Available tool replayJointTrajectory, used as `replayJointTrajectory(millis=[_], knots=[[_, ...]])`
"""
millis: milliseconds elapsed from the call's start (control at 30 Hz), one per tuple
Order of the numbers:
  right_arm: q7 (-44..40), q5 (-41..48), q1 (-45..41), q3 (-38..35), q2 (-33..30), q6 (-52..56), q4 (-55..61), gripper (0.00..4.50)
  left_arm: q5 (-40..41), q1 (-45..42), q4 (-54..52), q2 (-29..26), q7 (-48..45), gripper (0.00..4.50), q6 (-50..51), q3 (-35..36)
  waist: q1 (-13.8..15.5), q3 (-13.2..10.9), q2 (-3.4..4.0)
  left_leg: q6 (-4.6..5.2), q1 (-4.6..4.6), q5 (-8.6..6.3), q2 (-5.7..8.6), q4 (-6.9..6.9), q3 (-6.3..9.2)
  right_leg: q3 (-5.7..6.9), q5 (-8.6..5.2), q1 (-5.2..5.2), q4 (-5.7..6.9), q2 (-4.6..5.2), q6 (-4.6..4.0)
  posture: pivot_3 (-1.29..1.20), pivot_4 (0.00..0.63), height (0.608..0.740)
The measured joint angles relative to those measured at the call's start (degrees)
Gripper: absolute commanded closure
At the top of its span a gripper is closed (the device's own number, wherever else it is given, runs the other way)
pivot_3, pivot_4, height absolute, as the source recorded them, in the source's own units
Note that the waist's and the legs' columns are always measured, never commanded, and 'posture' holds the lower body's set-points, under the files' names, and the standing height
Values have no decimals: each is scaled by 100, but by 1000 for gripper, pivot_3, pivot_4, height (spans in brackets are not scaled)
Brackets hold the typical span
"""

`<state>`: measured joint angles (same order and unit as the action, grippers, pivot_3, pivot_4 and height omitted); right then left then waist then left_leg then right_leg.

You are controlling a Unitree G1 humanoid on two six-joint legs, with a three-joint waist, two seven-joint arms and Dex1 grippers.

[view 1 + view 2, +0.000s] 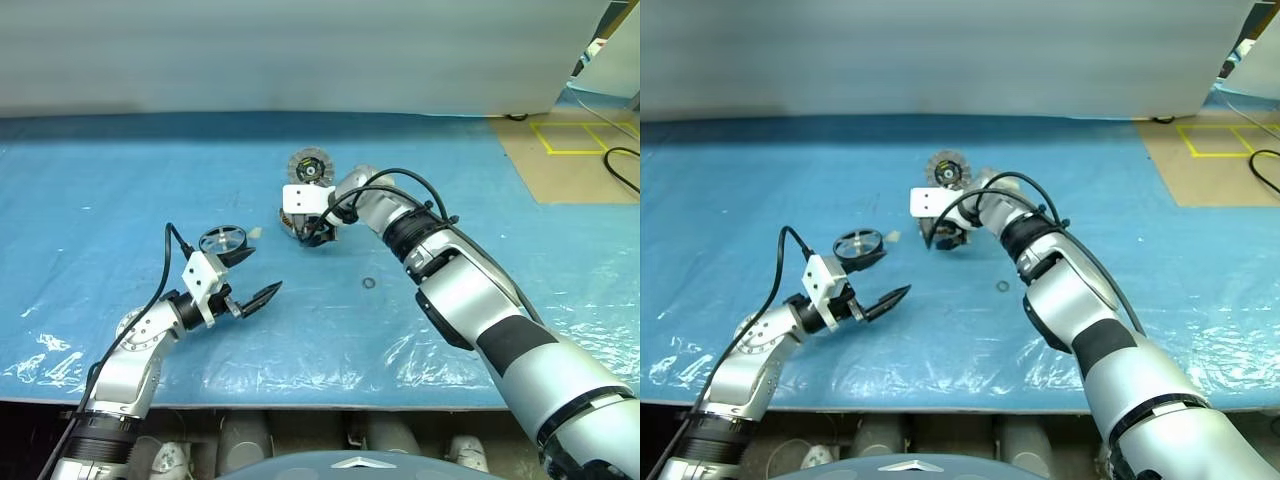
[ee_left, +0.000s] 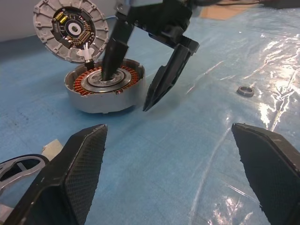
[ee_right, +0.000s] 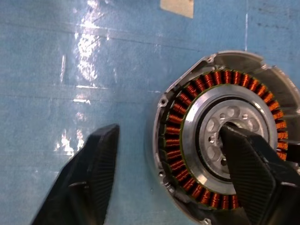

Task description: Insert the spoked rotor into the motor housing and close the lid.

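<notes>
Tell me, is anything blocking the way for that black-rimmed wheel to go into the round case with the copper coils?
Yes. The right gripper straddles the motor housing's wall, one finger planted on its grey centre. The lid stands open behind. The spoked rotor lies apart on the blue sheet by the left gripper.

lid behind motor housing, spoked rotor left

Setting: robotics lab or test workshop
Work surface: low bench under blue sheeting covered in clear, crinkled plastic film
Backdrop: plain pale panel closing off the bench's far side
Back right of bench: brown, marked with yellow tape squares, black cables trailing across
Parts on bench: opened motor housing with copper windings, loose small ring
</notes>
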<state>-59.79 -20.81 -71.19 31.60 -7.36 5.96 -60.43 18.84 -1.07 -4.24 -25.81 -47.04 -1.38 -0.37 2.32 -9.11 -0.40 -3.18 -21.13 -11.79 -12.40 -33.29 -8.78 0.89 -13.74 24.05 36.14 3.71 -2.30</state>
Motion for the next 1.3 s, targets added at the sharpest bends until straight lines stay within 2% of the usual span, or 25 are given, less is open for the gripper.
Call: replayJointTrajectory(millis=[67,300,500,633,767,867,967,1100,1300], knots=[[-53,-30,-17,-16,-17,-50,-2,2482,0,1,0,-1,3,0,0,0,-1,0,0,0,6,0,-1,-1,0,0,-5,0,11,0,-8,0,150,740],[-229,-66,49,-83,-130,-78,147,2544,2,-53,9,-3,-34,0,-1,1,6,-1,2,-3,23,-1,-10,-4,-1,2,-14,2,54,-1,-23,0,150,740],[-1310,67,819,-87,-614,516,1959,2544,4,-71,40,-11,-48,0,-9,23,22,1,-1,-3,13,16,-13,-6,0,5,-14,2,48,-7,-23,0,150,740],[-1856,90,1648,49,-1031,1244,3841,2544,4,15,0,0,-41,0,-5,3,36,3,-5,-10,16,13,-35,-2,1,5,-15,2,45,-31,-24,0,150,740],[-1972,91,2187,93,-1192,1862,4925,2544,4,123,-56,-2,-44,0,-1,-5,35,4,-7,-23,34,8,-39,-1,1,3,-17,-8,48,-36,-28,0,150,740],[-1965,88,2402,143,-1193,2197,5327,2544,4,129,-74,-3,-52,0,3,-5,18,5,-7,-29,61,11,-37,3,-2,-9,-20,-24,47,-37,-30,0,150,740],[-1832,126,2506,158,-1090,2311,5364,1724,4,129,-74,-4,-77,0,9,-6,12,4,-7,-31,111,11,-36,17,-13,-21,-24,-59,41,-38,-34,0,150,740],[-1521,319,2548,86,-806,2497,5158,401,4,104,-75,-6,-96,0,41,-13,2,3,-6,-33,120,12,-34,21,-14,-29,-26,-63,40,-40,-35,0,150,740],[-1638,1144,2448,-373,-831,3246,5225,401,4,-31,-75,-8,-142,0,123,-28,21,-3,1,-36,104,14,-34,21,-14,-27,-26,-54,32,-40,-35,0,150,740]])
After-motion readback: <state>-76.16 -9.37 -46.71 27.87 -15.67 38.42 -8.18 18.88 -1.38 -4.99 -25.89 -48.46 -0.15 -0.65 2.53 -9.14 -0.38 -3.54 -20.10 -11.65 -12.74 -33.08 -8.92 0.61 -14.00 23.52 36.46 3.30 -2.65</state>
